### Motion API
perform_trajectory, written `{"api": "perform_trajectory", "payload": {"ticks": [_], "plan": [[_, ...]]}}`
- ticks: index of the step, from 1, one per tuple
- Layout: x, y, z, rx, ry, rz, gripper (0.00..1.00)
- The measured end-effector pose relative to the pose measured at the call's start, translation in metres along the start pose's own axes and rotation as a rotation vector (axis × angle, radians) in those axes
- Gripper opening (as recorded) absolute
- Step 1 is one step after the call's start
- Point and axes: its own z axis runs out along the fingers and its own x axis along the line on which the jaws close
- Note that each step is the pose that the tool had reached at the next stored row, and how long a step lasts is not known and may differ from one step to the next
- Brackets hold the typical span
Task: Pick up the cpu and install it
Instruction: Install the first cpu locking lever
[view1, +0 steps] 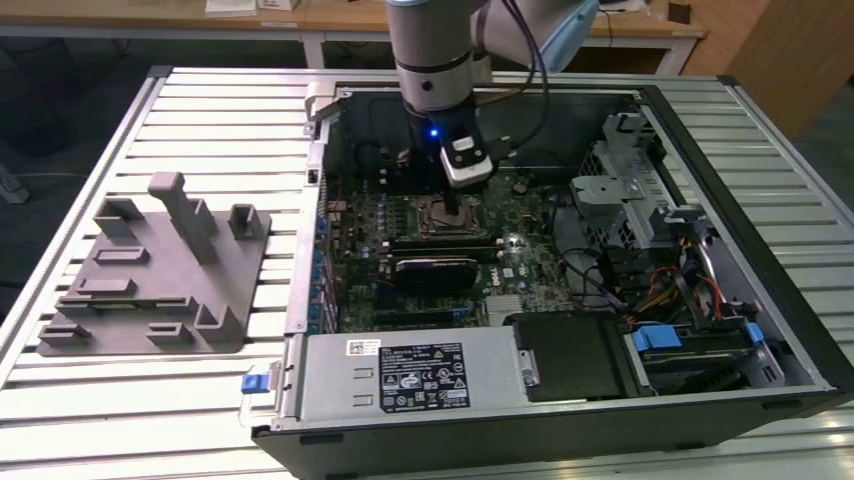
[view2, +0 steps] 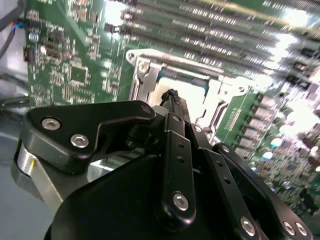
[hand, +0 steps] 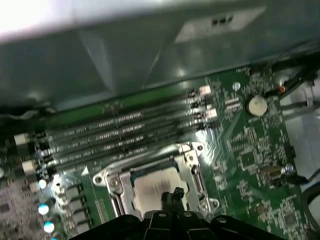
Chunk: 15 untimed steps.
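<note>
The cpu (hand: 150, 189) is a pale silver square lying flat inside the metal-framed socket (hand: 192, 162) on the green motherboard (view1: 534, 262). In the second wrist view the cpu (view2: 192, 97) gleams inside the socket frame (view2: 145, 70). My gripper (hand: 170, 196) hangs straight over it, with its black fingertips (view2: 173, 96) drawn together to a point just above or on the chip's top. Nothing shows between the fingers. In the exterior view the gripper (view1: 458, 207) reaches down into the open computer case over the socket (view1: 447, 217).
Memory slots (hand: 115, 132) run along one side of the socket. The case walls (view1: 320, 200), a drive cage (view1: 627, 190), cables (view1: 667, 290) and the power supply (view1: 400, 375) ring the board. A grey fixture with upright posts (view1: 154, 270) stands on the slatted table at the exterior view's left.
</note>
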Motion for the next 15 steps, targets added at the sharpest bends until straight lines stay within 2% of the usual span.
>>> {"api": "perform_trajectory", "payload": {"ticks": [1, 5, 12, 15], "plan": [[-0.0005, -0.0008, 0.0003, 0.0035, 0.0046, 0.000, 0.11], [-0.0030, -0.0014, 0.0010, 0.0119, 0.0318, -0.002, 0.11], [-0.0065, -0.0006, 0.0017, 0.0153, 0.0436, 0.000, 0.11], [-0.0068, -0.0005, 0.0017, 0.0157, 0.0443, 0.000, 0.11]]}}
